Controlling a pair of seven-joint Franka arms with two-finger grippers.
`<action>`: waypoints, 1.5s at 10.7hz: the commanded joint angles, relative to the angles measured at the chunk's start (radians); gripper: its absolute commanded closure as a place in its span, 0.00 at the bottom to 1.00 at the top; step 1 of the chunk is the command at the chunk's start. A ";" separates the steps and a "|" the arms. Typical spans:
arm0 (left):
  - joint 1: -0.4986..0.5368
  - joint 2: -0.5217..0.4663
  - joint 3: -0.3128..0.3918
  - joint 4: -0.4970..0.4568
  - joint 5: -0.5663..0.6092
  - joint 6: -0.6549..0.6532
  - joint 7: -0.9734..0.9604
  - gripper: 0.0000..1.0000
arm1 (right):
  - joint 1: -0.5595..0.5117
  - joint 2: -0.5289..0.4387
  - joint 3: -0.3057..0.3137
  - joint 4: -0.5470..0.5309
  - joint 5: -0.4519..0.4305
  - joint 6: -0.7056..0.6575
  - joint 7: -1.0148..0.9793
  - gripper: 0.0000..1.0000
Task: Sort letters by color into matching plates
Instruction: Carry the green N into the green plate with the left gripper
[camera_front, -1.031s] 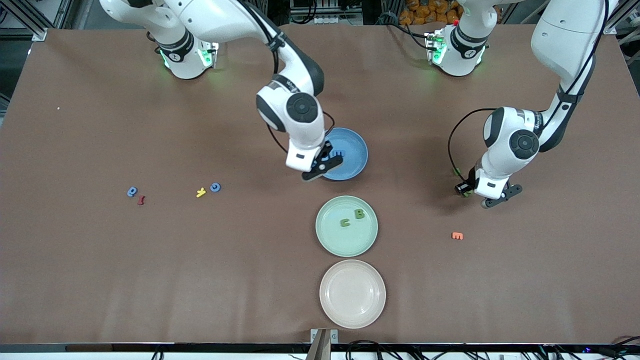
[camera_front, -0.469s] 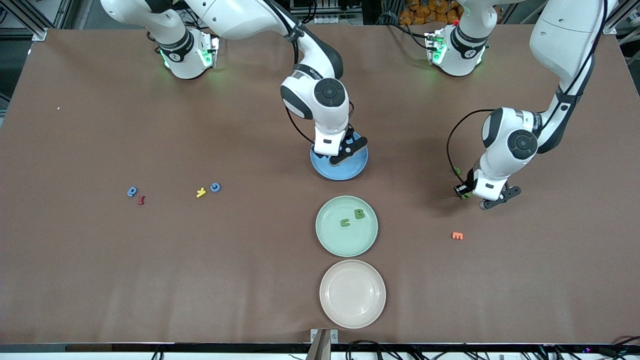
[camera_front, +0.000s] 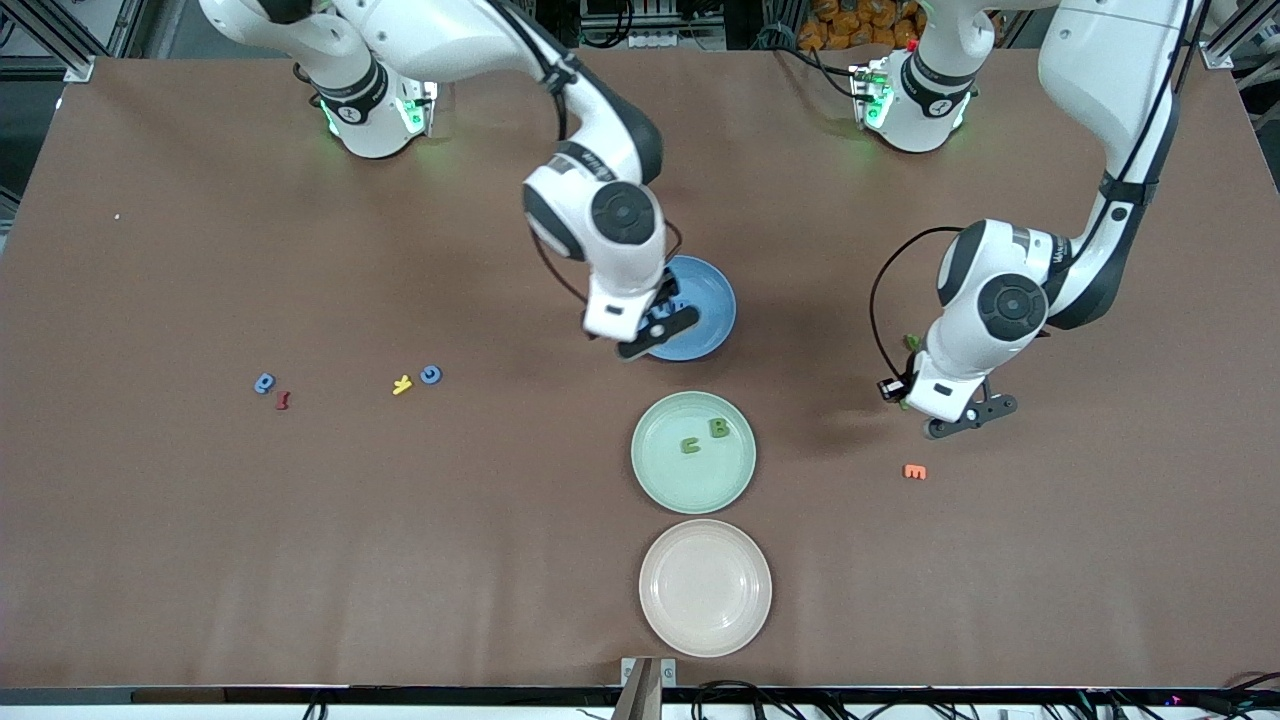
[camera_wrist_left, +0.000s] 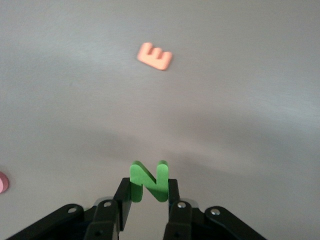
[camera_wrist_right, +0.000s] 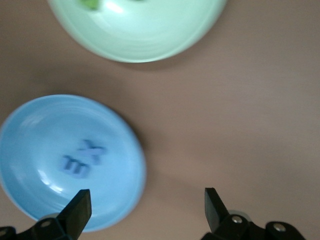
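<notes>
Brown table — carries blue plate, green plate, cream plate; loose letters — two blue, yellow, red, orange E, possibly one pink.

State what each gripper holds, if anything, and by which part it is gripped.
The left gripper holds a green letter N by its lower part, pinched between its fingers. The right gripper, open by the blue plate, holds nothing.

Blue plate partly under right hand.
</notes>
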 joint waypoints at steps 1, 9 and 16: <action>-0.095 -0.002 0.001 0.145 0.029 -0.161 -0.021 1.00 | -0.179 -0.104 -0.021 -0.019 0.005 -0.146 -0.086 0.00; -0.349 0.214 -0.002 0.441 0.003 -0.184 -0.036 1.00 | -0.395 -0.107 -0.074 -0.058 0.032 -0.145 0.476 0.00; -0.407 0.377 -0.002 0.563 0.001 -0.039 -0.074 1.00 | -0.454 -0.123 -0.077 -0.192 0.068 0.137 1.154 0.00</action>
